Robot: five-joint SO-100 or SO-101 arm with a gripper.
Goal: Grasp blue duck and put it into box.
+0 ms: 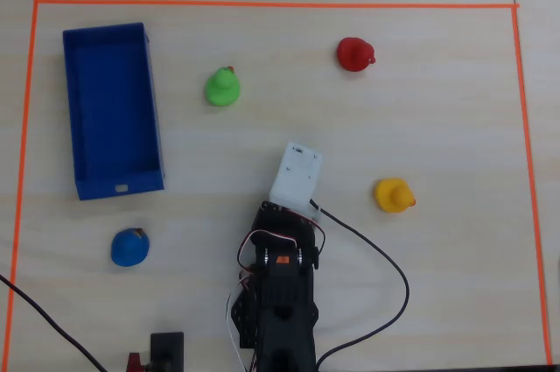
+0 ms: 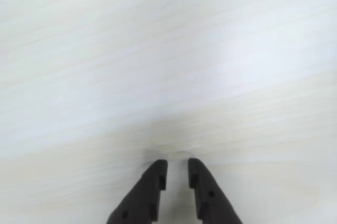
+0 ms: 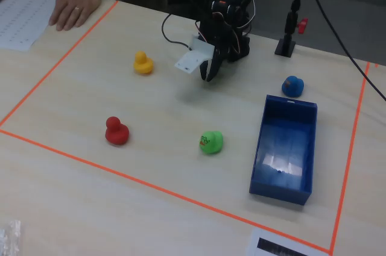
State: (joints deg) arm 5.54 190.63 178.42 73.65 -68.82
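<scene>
The blue duck sits on the wooden table just beyond one short end of the box, a long dark-blue open tray with nothing in it. In the fixed view my gripper hangs a little above the table near the arm's base, well to the left of the blue duck. The wrist view shows only bare wood under the gripper, whose two black fingers stand shut with a thin slit and nothing between them. In the overhead view the white wrist housing covers the fingers.
A green duck, a red duck and a yellow duck stand apart on the table. Orange tape frames the work area. A person's hand rests at the far corner.
</scene>
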